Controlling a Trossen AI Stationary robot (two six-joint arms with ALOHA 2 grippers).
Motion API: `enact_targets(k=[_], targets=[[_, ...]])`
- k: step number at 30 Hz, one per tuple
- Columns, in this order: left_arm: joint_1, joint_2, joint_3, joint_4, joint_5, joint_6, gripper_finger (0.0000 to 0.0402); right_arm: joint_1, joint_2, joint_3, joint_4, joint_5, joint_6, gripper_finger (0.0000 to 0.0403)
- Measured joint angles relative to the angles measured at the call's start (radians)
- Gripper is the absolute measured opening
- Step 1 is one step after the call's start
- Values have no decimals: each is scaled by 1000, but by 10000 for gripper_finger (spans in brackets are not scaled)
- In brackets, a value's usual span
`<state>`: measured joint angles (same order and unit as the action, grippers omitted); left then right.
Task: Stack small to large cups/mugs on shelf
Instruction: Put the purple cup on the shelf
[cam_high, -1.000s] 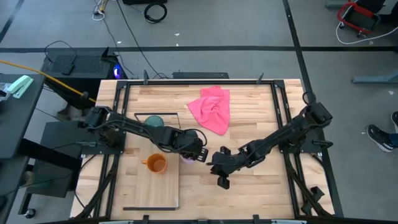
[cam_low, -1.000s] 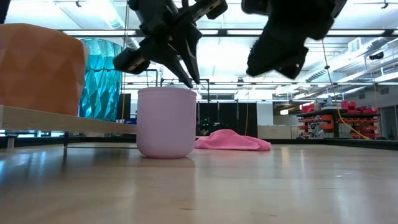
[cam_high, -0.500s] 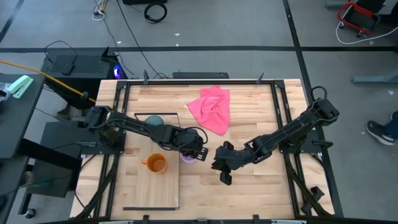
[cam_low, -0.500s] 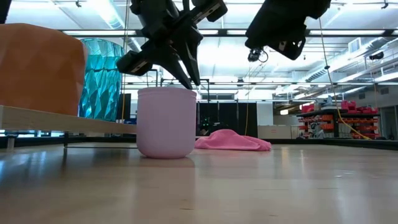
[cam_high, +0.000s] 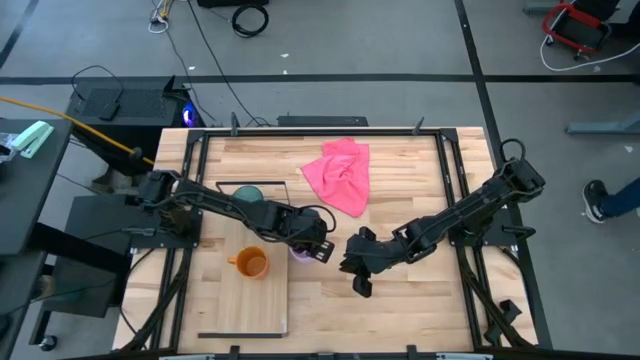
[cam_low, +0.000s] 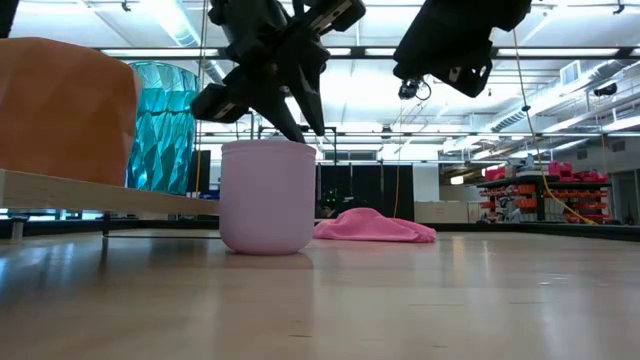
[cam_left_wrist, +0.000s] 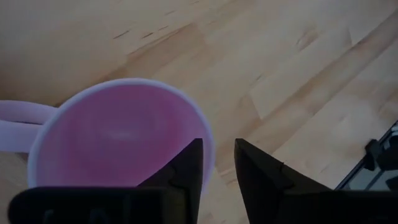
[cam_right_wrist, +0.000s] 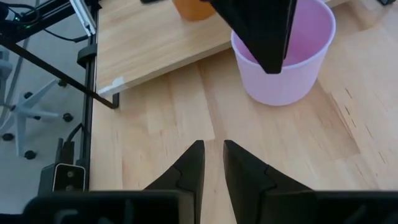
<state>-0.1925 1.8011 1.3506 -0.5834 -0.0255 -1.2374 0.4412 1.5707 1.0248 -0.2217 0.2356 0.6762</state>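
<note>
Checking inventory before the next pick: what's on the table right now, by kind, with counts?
Handled mugs: 2, the orange mug on the shelf and the lilac mug on the table beside it.
Tumblers: 1, the teal tumbler on the shelf.
Cloths: 1, the pink cloth.
Shelves: 1.
Total: 5.

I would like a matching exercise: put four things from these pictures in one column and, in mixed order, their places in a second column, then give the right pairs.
Things:
1. orange mug
2. lilac mug
3. teal tumbler
4. pink cloth

Places:
A. on the tabletop, just off the shelf edge, under the left gripper
B. on the shelf, near its middle
C. crumpled on the far part of the tabletop
D. on the shelf, at its wire-frame end

Pairs: 1-B, 2-A, 3-D, 4-C
</note>
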Motion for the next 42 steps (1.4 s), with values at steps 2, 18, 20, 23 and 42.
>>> enact_targets(k=[2,18,20,23,42], targets=[[0,5,0,5,1,19,103,0,0,0,2,0,1,68],[0,64,0,19,50,50,101,0,1,0,5,0,31,68],[0,64,0,29,47,47,96,0,1,0,4,0,31,68],[0,64,0,33,47,47,81,0,1,0,4,0,32,68],[-2,24,118,135,37,108,12,23,-13,-1,-37,-5,32,68]])
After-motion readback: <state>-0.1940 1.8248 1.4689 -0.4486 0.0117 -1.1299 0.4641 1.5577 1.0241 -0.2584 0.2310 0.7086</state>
